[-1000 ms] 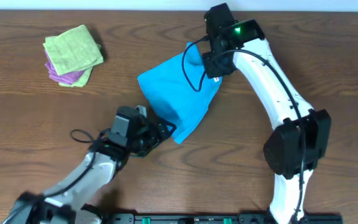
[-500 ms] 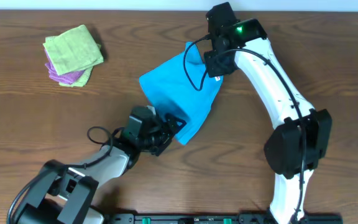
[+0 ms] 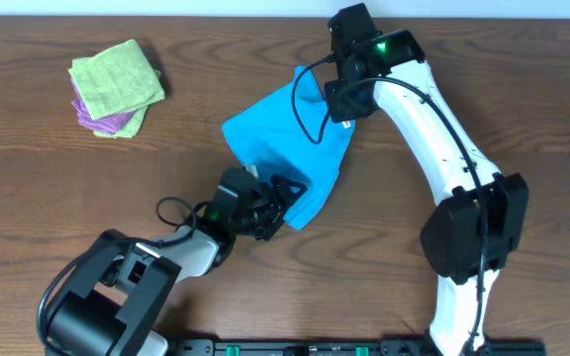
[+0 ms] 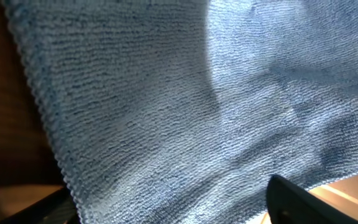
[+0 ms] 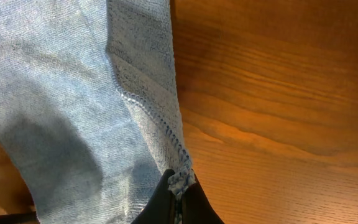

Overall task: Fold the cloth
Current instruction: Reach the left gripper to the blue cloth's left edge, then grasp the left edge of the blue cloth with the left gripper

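Note:
The bright sky-blue cloth (image 3: 285, 148) lies partly lifted in the middle of the wooden table. My right gripper (image 3: 341, 101) is shut on its far right corner, and the pinched hem shows between the fingers in the right wrist view (image 5: 179, 185); the cloth (image 5: 61, 93) hangs to the left there. My left gripper (image 3: 283, 195) is at the cloth's near corner. In the left wrist view its fingers (image 4: 166, 208) stand wide apart at the bottom edge, and the cloth (image 4: 166, 93) fills the frame between and above them.
A light green cloth (image 3: 117, 77) lies folded on a purple cloth (image 3: 117, 122) at the far left of the table (image 3: 522, 129). The right arm's cable hangs over the blue cloth.
My left gripper has moved right and forward to the cloth's near corner. The cloth's near edge has shifted slightly right. The right arm has not moved.

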Controlling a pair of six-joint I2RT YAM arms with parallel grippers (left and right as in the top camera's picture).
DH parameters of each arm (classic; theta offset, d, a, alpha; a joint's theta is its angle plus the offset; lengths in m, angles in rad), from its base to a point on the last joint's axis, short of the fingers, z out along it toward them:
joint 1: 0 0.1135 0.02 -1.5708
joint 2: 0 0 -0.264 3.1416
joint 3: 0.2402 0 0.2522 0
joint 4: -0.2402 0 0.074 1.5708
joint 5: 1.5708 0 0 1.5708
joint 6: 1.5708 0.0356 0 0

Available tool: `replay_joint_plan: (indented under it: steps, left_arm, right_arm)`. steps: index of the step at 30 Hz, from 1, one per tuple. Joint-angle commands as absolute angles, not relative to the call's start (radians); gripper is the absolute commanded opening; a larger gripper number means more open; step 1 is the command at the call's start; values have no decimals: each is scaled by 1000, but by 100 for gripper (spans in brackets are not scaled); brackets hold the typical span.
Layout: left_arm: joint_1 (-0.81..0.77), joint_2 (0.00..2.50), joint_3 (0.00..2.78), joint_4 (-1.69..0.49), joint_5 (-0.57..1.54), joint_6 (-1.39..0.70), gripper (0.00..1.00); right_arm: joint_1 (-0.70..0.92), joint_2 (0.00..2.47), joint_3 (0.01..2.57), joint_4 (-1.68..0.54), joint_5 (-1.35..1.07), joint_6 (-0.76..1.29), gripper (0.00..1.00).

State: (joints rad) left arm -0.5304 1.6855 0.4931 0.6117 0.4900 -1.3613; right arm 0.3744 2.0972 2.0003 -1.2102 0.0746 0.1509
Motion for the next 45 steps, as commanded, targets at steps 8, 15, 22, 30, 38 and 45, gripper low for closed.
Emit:
replay_joint_plan:
  steps: [8, 15, 22, 30, 38, 45]
  left_arm:
    - [-574, 1746, 487, 607, 437, -1385, 90]
    - [-623, 1746, 487, 605, 418, -1384, 88]
    - [-624, 1747, 487, 595, 357, -1341, 59]
    - [-624, 1828, 487, 655, 357, -1331, 42]
    - [-571, 1863, 496, 704, 504, -1159, 6]
    - [-371, 1854, 520, 692, 740, -1071, 6]
  right_arm:
    - [372, 2086, 2000, -1208, 70, 142, 2]
    - [372, 2086, 2000, -1209, 69, 146, 2]
    - [374, 2086, 2000, -1209, 43, 146, 1]
    - [374, 2086, 2000, -1217, 18, 145, 1]
    - [372, 2086, 2000, -1223, 26, 144, 1]
    - [370, 2086, 2000, -1222, 26, 160, 2]
